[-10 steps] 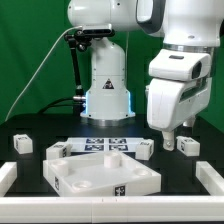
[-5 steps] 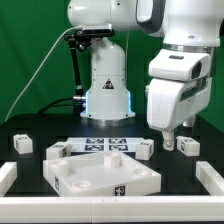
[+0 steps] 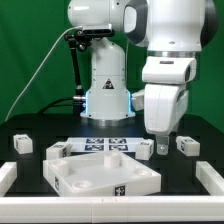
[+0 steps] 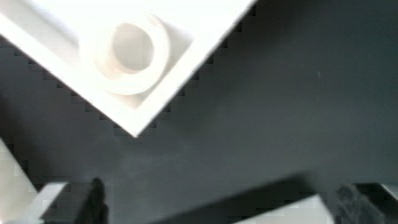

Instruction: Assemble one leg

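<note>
Several small white legs with tags lie on the black table: one at the exterior view's far left (image 3: 24, 144), one beside the marker board (image 3: 57, 150), one under my arm (image 3: 146, 148) and one to the right (image 3: 186, 145). The large white tabletop (image 3: 100, 178) lies in front; its corner with a round socket shows in the wrist view (image 4: 134, 55). My gripper (image 3: 159, 141) hangs open and empty just above the table, between the two right-hand legs, close to the nearer one. In the wrist view the gripper (image 4: 222, 205) has black table and the corner of a white part between its fingers.
The marker board (image 3: 105, 146) lies flat behind the tabletop. The robot base (image 3: 107, 95) stands at the back with a black stand and cables beside it. Low white rails border the table at the left (image 3: 6, 176) and right (image 3: 212, 180).
My arm and gripper have moved toward the exterior view's left, from near the right-hand leg to nearer the leg by the marker board. The parts have not moved.
</note>
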